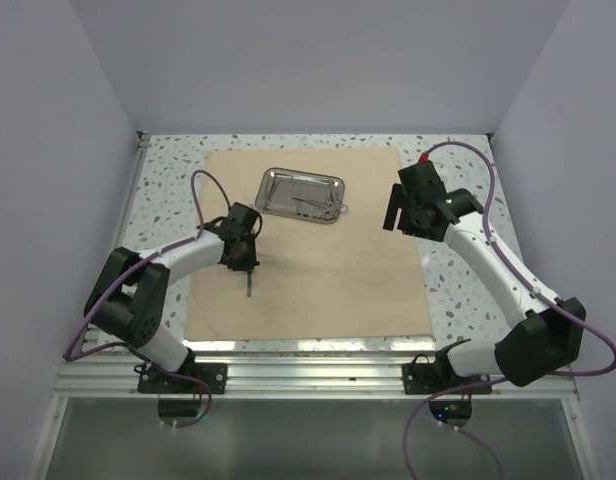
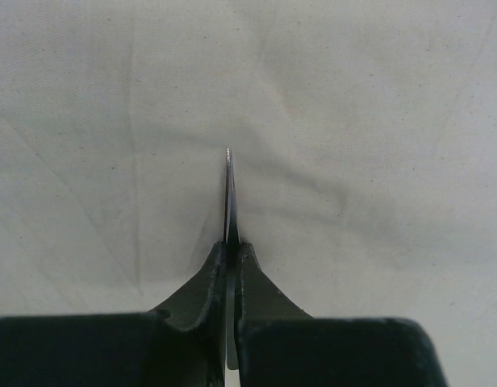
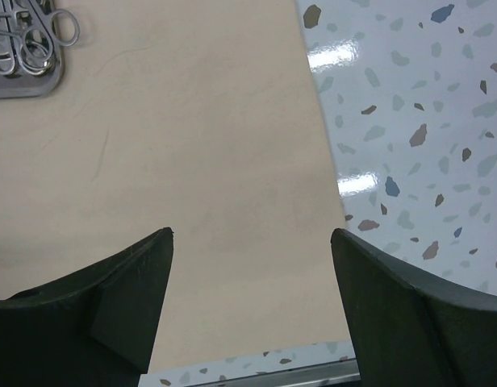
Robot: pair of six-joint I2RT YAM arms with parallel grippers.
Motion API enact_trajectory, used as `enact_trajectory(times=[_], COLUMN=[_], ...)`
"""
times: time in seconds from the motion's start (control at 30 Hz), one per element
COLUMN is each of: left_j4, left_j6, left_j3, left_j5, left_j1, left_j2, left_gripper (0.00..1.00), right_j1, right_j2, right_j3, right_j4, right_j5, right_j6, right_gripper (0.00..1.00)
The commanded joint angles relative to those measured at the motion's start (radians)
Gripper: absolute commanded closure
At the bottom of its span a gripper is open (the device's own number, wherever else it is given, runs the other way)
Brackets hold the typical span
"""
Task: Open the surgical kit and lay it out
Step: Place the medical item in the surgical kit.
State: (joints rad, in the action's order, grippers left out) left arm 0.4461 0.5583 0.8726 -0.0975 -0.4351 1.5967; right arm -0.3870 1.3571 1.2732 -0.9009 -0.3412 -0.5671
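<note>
The left jaws were clamped on a slim silver instrument (image 2: 230, 193), its tip low over the beige cloth wrap (image 1: 318, 270) spread on the bench (image 1: 168, 190). The right jaws gaped wide, empty, above the cloth's right edge. Farther back, the steel tray (image 1: 262, 195) sat on the cloth, holding other instruments (image 1: 313, 205).

Wrap (image 1: 328, 270) flat, tray (image 1: 264, 196) w/ tools (image 1: 313, 205) — 1 tool (image 2: 231, 201) out

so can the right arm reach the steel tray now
Probably yes: the right gripper is open and empty, only bare cloth wrap lies between it and the steel tray, and the left gripper, holding a slim steel instrument, sits clear.
</note>
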Motion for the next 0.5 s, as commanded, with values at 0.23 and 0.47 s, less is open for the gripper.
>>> enact_trajectory(times=[0.23,0.47], left_j4=[0.292,0.420], left_j6=[0.063,0.022], left_j3=[-0.049,0.256], left_j5=[0.047,-0.051], left_j1=[-0.073,-0.071], left_j2=[-0.168,-0.136], left_gripper=[1.00,1.00], right_j1=[-0.001,-0.001], right_j2=[-0.061,-0.027], right_j3=[-0.057,-0.041], right_j4=[0.003,0.043], right_j5=[-0.024,0.004], right_j6=[-0.004,-0.017], right_gripper=[0.17,0.17])
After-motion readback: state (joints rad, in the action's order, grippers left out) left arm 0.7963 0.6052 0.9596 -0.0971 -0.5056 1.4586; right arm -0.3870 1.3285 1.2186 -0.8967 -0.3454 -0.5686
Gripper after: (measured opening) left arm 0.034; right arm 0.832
